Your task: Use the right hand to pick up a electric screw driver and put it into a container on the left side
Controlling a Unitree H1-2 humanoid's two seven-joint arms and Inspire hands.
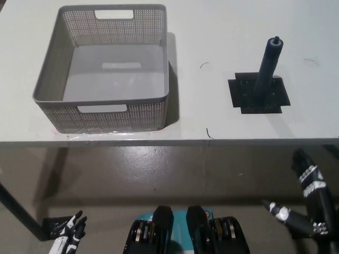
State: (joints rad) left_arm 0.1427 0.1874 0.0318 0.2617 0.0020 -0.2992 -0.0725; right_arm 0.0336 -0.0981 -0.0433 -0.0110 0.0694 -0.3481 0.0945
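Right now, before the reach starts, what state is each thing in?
electric screwdriver: upright on the black mat, untouched.
basket: on the table's left side, nothing inside.
right hand: below the table edge, fingers apart, holding nothing.
left hand: resting low at the lower left, holding nothing.

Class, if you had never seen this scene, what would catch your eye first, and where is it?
First, the big grey perforated basket, empty, on the white table at the left. Next, the dark electric screwdriver standing upright on a black mat at the right. Below the table edge, the black right hand is at lower right; the white left hand rests at lower left.
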